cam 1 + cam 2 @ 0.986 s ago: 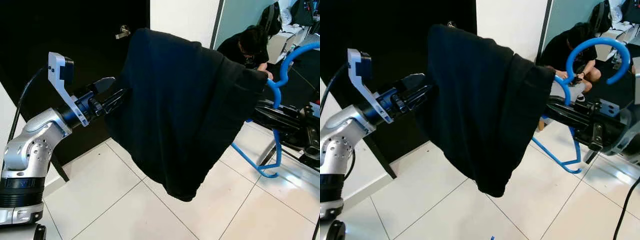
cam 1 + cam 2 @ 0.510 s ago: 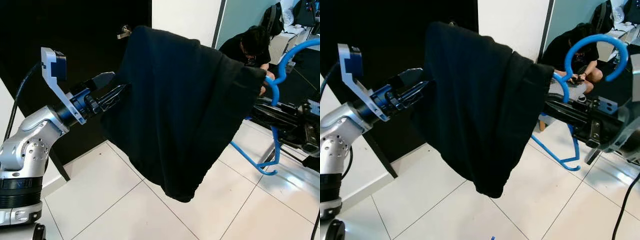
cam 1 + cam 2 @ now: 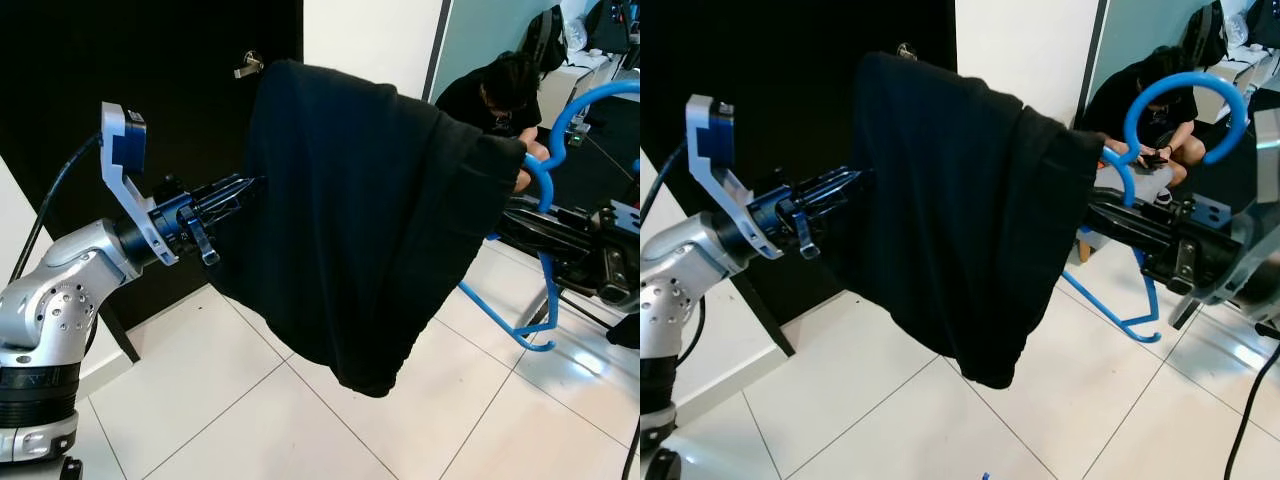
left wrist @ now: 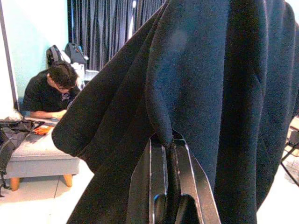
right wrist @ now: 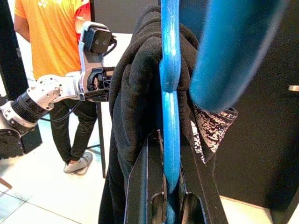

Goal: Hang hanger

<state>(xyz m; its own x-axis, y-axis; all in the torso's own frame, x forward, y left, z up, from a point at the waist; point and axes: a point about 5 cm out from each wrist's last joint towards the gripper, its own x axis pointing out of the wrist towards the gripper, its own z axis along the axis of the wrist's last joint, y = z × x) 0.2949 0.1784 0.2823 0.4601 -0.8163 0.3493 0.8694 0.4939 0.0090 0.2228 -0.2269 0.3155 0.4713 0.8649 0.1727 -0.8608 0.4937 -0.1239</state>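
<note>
Left gripper (image 4: 169,140) pinches black garment (image 3: 370,210); right gripper (image 5: 169,140) clamps blue hanger (image 5: 170,70)

Black garment (image 3: 960,210) draped over blue hanger (image 3: 1160,120), hanging mid-air before me above white tiled floor (image 3: 890,410). My left gripper (image 3: 855,180) meets garment's left edge; fingertips hidden in cloth. My right arm (image 3: 1170,245) reaches to hanger from right. Seated person (image 3: 1140,85) behind. Black door (image 3: 770,80) behind.
</note>
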